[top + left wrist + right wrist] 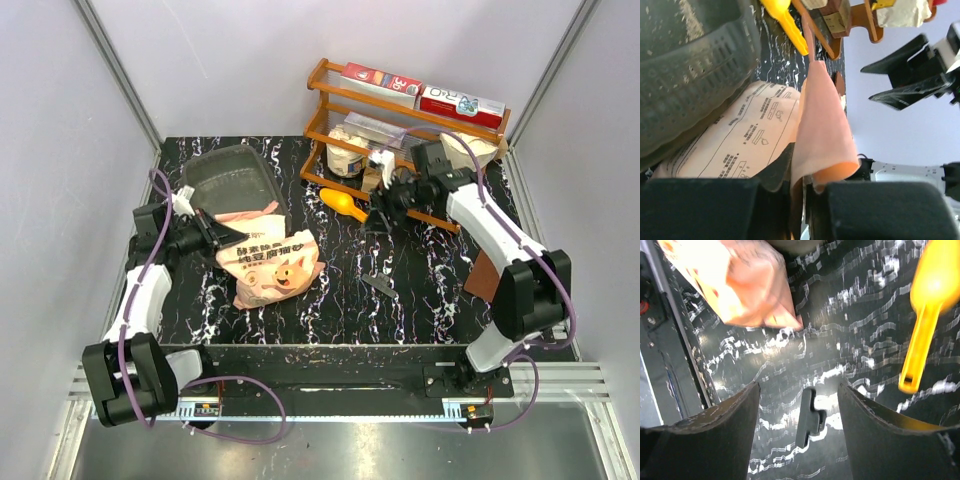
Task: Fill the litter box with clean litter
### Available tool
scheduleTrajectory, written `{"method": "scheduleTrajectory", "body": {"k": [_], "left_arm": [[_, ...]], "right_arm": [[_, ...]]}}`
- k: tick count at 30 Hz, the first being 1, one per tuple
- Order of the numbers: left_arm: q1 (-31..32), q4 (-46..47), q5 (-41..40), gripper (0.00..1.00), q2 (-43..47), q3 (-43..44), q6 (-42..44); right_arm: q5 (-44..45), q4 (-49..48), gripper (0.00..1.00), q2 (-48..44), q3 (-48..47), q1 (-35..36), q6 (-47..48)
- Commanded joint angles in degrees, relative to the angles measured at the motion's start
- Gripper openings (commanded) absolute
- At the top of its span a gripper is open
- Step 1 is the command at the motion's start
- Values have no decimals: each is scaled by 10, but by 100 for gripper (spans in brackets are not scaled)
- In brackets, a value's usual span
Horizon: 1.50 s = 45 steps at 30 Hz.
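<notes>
One tray, one bag, one scoop; bag flap pinched in left gripper; right gripper spread, empty; tray's near rim partly hidden by bag.

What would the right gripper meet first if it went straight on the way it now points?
The right gripper would likely meet the bare table top beyond the small black piece, centred between its open jaws; depth is unclear.

Overhead plus close wrist views, scoop shared
</notes>
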<state>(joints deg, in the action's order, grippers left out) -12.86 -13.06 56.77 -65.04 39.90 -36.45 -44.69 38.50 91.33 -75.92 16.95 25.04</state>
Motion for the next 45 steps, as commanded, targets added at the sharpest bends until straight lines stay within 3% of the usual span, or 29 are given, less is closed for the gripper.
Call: {"method": "scheduleTrajectory", "body": {"k": [1,6,11,15,20,23,24,26,27,28,29,30,31,33,34,37,40,45], "left_arm": [[3,105,62,10,35,33,44],[6,128,86,9,94,-9,83],[13,116,91,18,155,-36,134],[15,36,58,19,161,2,165],[16,-35,72,18,166,30,240],[17,-72,76,17,165,44,262],[16,-81,78,17,166,47,269],[17,-110,75,18,160,63,308],[17,-125,72,21,156,74,327],[16,-145,69,27,143,101,376],[16,-198,65,33,136,118,407],[17,-224,54,46,128,134,440],[20,-251,47,50,115,166,511],[26,-327,22,59,101,194,587],[34,-348,14,61,88,219,655],[49,-410,-10,65,59,257,749],[73,-418,-30,66,36,278,787],[122,-359,-63,66,5,294,779]], "right_arm": [[-38,61,69,44,-130,51,15],[-24,71,73,95,-230,120,40],[-45,-29,77,172,-280,156,-12],[-75,-54,81,218,-344,178,-41],[-78,-87,82,249,-342,214,-43],[-83,-108,74,257,-338,224,-53],[-81,-113,59,257,-332,230,-51],[-65,-113,39,251,-333,236,-31],[-57,-110,30,247,-334,237,-24],[-52,-107,14,235,-336,238,-9],[-45,-104,8,227,-339,237,3],[-44,-96,4,218,-340,238,16],[-44,-96,0,200,-339,238,36],[-48,-96,0,185,-339,238,48],[-51,-95,0,175,-341,238,51],[-56,-92,0,163,-341,244,53],[-56,-86,0,157,-339,251,62],[-57,-81,0,148,-344,266,62]]}}
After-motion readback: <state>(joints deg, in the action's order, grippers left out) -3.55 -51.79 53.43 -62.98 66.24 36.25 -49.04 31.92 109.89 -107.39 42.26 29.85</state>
